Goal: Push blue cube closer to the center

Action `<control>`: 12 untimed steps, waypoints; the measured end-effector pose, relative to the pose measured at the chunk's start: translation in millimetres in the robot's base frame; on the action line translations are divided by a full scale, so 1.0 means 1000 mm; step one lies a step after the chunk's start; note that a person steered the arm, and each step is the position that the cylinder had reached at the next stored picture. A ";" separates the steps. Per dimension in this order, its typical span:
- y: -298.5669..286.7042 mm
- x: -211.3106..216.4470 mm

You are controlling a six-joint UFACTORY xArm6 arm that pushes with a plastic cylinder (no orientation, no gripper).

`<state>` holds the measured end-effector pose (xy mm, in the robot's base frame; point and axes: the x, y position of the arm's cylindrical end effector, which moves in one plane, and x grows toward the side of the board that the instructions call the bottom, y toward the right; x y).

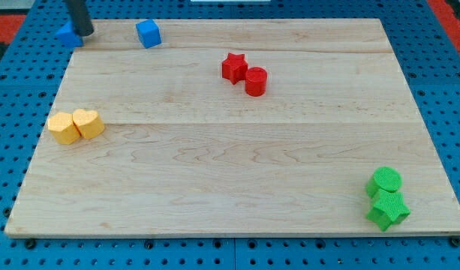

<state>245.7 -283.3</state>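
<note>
My tip [84,33] has no jaws; it touches another blue block [67,34], left of the blue cube [148,34], top-left of the surface [214,165]

Single cam only, so no overlap w/ a 2nd view to report. Desk [214,150] is seen from above and from the view's bottom side, pitched down obliquely, not straight overhead: far edge at the view's top is drawn shorter than near edge, sides converge upward. Framing is mid-range; nearly the whole desk is fitted in, w/ perforated blue base [4,150] visible on both sides and along the bottom. Top left corner is cut close; the rod is cropped by the top edge there, only its lower part down to my tip [85,33] is caught. Mount location can't be determined.
</note>
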 end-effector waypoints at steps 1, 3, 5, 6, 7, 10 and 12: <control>-0.022 0.029; 0.002 -0.041; 0.177 0.032; 0.209 0.056; 0.206 0.046; 0.330 0.022; 0.120 0.046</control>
<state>292.1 -163.2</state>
